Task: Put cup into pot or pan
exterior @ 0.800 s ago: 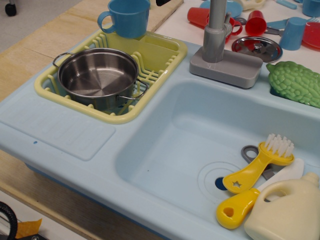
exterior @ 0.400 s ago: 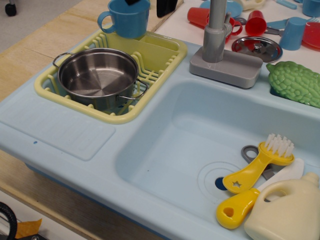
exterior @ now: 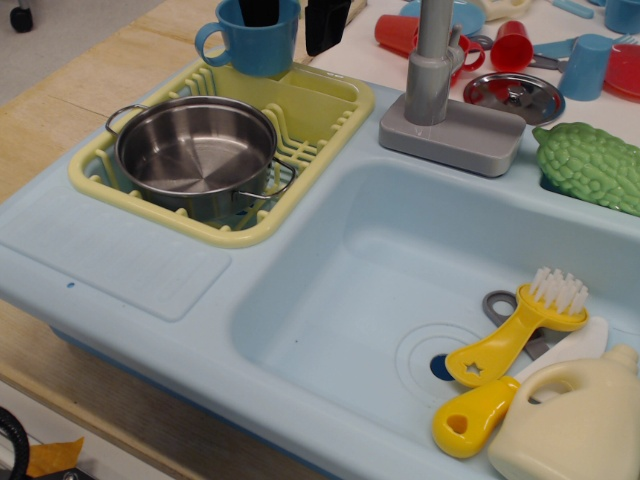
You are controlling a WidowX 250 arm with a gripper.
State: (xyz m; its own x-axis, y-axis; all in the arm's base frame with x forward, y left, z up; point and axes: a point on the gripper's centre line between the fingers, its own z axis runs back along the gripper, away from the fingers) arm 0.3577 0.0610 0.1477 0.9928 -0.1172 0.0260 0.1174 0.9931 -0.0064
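The gripper (exterior: pixel 292 18) straddles the cup (exterior: pixel 254 38) wall, fingers apart, apparently unclamped; squeeze firmly, lift clear, then cross to the pot (exterior: pixel 195 155).

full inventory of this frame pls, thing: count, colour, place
cup: 1, medium blue, on rack's back edge, handle to image left
pot: 1, steel, in rack, empty
rack: 1, pale yellow, left of basin
sink: 1, light blue, centre
faucet: 1, grey, behind basin
lid: 1, steel, right of faucet
red cups: at least 2, red, top right
tumbler: 1, pale blue, top right
vegetable: 1, green, bumpy, right edge
brush: 1, yellow, white bristles, in basin
bottle: 1, cream, in basin's near right corner
gripper: 1, black, one finger inside cup, one outside its rim
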